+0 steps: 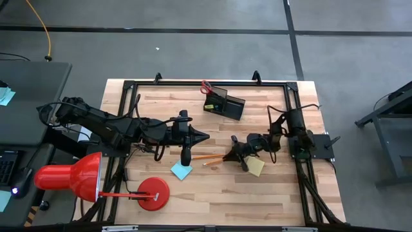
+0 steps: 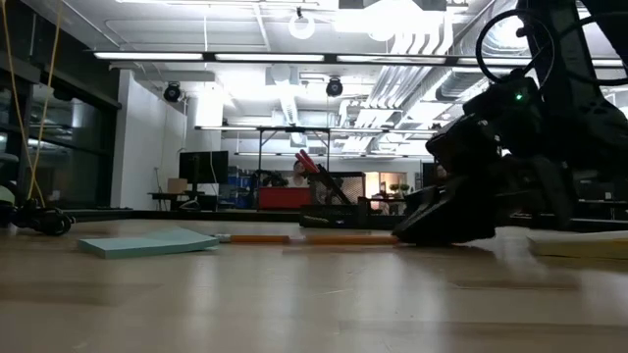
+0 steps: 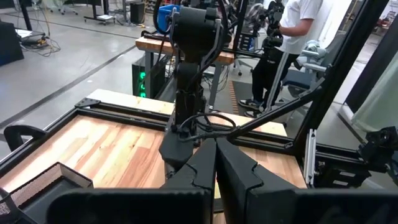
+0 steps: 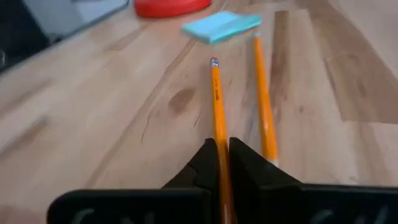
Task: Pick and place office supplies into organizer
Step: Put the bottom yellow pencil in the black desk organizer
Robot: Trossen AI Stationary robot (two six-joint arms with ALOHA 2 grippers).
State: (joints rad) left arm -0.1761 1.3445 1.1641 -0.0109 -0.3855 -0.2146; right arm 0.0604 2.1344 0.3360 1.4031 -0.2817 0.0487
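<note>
My right gripper (image 4: 222,163) is low over the table's middle, shut on one of two orange pencils (image 1: 209,158). The second pencil (image 4: 263,106) lies beside the first on the wood. The blue sticky pad (image 1: 181,170) lies flat just nearer than the pencils, toward the left. The yellow pad (image 1: 256,167) lies just behind my right gripper (image 1: 230,156). The black organizer (image 1: 224,102) stands near the far edge, and red scissors handles (image 1: 206,86) stick up out of it. My left gripper (image 1: 201,136) hovers shut to the left of the pencils. No pens show. My right gripper pinches one orange pencil between its two fingers at the pencil's near end (image 4: 221,146). The fingers lie along the pencil, coming low from the table's right. The pencil points toward the left, and its eraser end (image 4: 214,63) rests on the wood.
A red desk lamp (image 1: 77,177) with its round base (image 1: 153,193) stands at the near left corner. A black metal frame (image 1: 129,87) rims the table. Bare wood lies between the pencils and the organizer. A person stands in the room beyond the table (image 3: 292,37).
</note>
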